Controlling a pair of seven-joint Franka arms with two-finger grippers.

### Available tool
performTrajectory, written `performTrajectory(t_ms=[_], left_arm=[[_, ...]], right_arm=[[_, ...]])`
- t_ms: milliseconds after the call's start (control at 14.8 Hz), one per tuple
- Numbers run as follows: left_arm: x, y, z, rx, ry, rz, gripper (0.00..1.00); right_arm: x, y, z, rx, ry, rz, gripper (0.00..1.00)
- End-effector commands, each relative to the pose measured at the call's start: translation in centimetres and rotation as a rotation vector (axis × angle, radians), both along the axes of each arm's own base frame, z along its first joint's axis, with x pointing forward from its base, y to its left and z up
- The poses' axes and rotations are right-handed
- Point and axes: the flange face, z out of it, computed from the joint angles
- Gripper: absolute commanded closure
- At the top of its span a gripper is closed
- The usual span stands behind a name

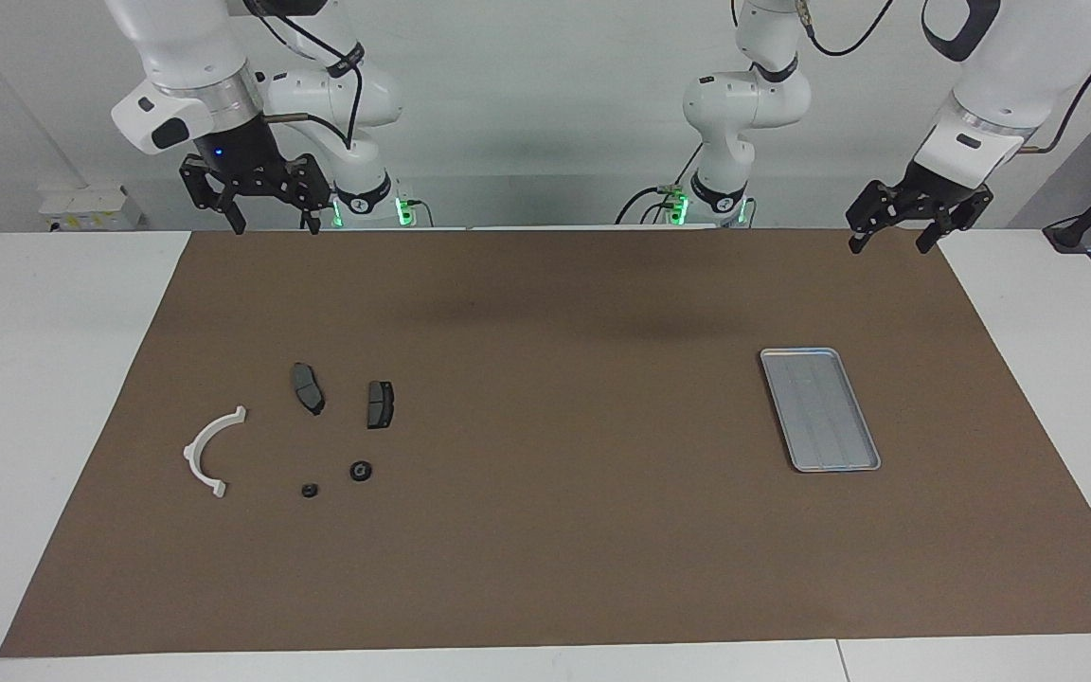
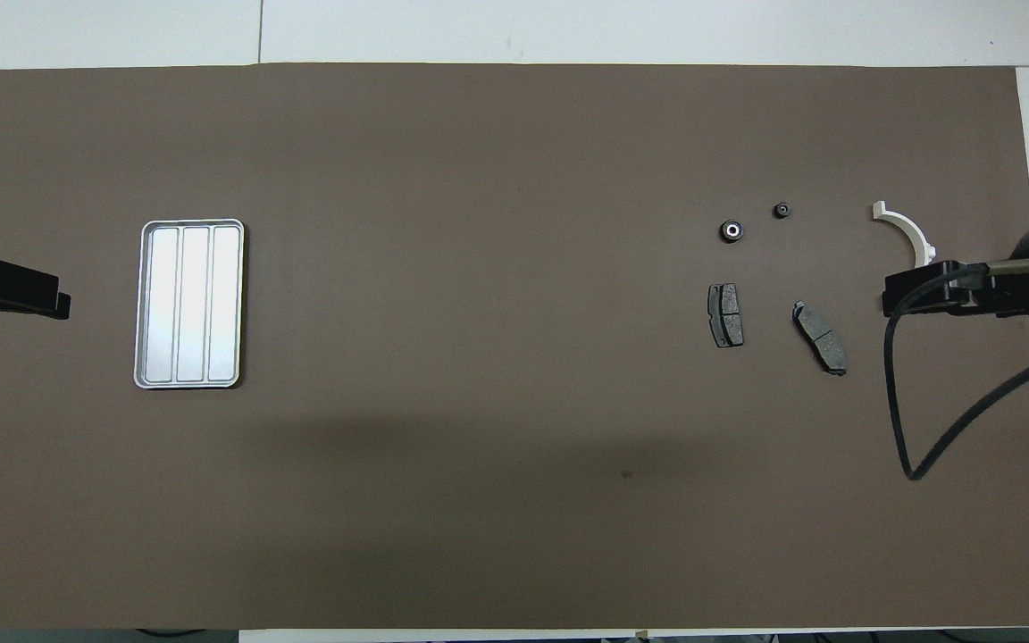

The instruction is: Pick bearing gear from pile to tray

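Observation:
The pile lies on the brown mat toward the right arm's end: a white half-ring bracket (image 1: 193,453) (image 2: 910,229), two dark grey pads (image 1: 307,386) (image 1: 380,403) (image 2: 820,336) (image 2: 725,314), and two small black round pieces. The bigger round piece (image 1: 362,470) (image 2: 732,231) has a pale centre; the smaller one (image 1: 310,490) (image 2: 782,210) lies beside it. I cannot tell which one is the bearing gear. The silver tray (image 1: 820,409) (image 2: 191,304) lies toward the left arm's end with nothing in it. My right gripper (image 1: 276,225) (image 2: 894,297) hangs open over the mat's edge by its base. My left gripper (image 1: 891,244) (image 2: 54,302) waits open over the mat's end.
The brown mat (image 1: 545,549) covers most of the white table (image 1: 53,398). A black cable (image 2: 903,420) loops down from the right arm over the mat's end. Bare mat stretches between the pile and the tray.

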Motion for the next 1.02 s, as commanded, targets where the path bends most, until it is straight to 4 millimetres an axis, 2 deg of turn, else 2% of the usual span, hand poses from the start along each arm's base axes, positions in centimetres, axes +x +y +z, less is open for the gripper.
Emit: performTrajectory(t_ms=[0, 949], left_arm=[[-1.20, 0.21, 0.21, 0.005, 0.001, 0.000, 0.00], [-1.29, 0.05, 0.15, 0.006, 0.008, -0.003, 0.00]], right_arm=[[-0.14, -0.51, 0.03, -0.013, -0.005, 0.006, 0.00], [-0.22, -0.06, 0.05, -0.009, -0.006, 0.031, 0.00]])
